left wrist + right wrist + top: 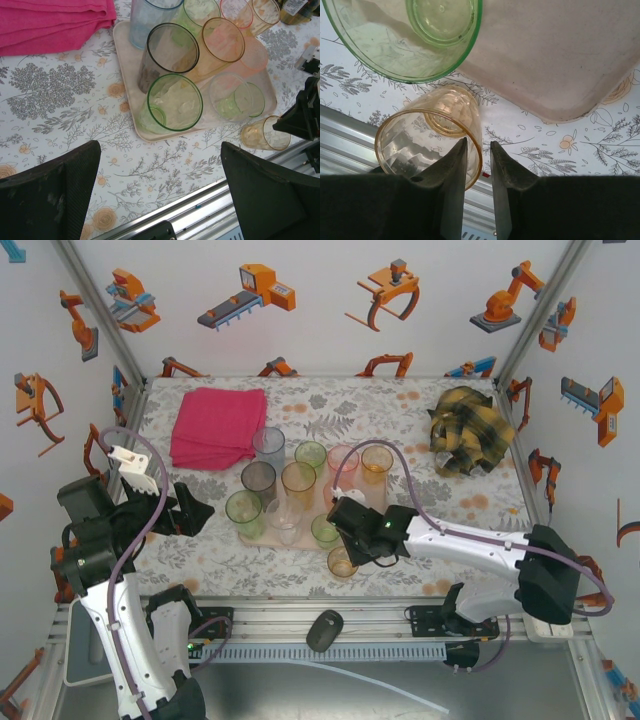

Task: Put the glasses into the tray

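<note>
Translucent orange plastic tumbler (427, 145) sits just off the pale pink rectangular tray's (560, 60) near corner, by the bench's (470, 495) front edge. Right fingers (452, 175) straddle its rim, nearly together; clamping unclear. Left fingers (55, 190) gape, clear of tray.

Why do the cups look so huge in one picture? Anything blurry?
Right wrist view: lens very close, so the amber glass and green glass loom large; near jaws slightly soft. Left wrist view: tumblers crisp, jaws dark. Top view: even light, faint shadows.
</note>
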Robot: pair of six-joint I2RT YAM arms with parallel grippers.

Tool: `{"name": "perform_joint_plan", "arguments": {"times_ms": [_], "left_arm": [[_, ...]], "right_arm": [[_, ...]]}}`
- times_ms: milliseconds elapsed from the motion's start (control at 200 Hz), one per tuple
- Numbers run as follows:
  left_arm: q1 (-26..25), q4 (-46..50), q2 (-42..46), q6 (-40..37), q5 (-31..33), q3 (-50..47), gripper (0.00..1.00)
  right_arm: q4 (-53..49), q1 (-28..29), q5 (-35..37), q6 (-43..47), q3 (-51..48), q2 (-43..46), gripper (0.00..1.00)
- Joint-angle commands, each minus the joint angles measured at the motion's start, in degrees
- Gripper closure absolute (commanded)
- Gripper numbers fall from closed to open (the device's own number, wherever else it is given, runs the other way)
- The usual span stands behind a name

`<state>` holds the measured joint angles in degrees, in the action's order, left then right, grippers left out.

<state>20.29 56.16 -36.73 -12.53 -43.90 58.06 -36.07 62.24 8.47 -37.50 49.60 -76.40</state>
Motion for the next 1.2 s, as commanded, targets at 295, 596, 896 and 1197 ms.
{"name": "perform_joint_plan", "arguments": {"times_ms": [295, 596, 896, 1197], "left_arm": [[-0.12, -0.48, 0.56, -0.08, -0.23, 0.76, 0.03], [-0.15, -0.41, 0.87, 0.13, -0.20, 0.58, 0.03], [-0.15, -0.44, 1.18, 0.41, -0.18, 0.82, 0.03], [-0.11, -0.35, 1.32, 0.27, -0.28, 0.96, 0.03]], "right_arm": [[-0.05, 0.88, 2.47, 0.78, -0.11, -1.08, 0.78], [-0.49, 1.01, 3.75, 1.20, -0.39, -1.12, 0.84], [-0.19, 1.01, 3.73, 1.42, -0.71, -0.16, 0.94], [-0.71, 1.02, 3.40, 1.12, -0.27, 1.99, 0.95]]}}
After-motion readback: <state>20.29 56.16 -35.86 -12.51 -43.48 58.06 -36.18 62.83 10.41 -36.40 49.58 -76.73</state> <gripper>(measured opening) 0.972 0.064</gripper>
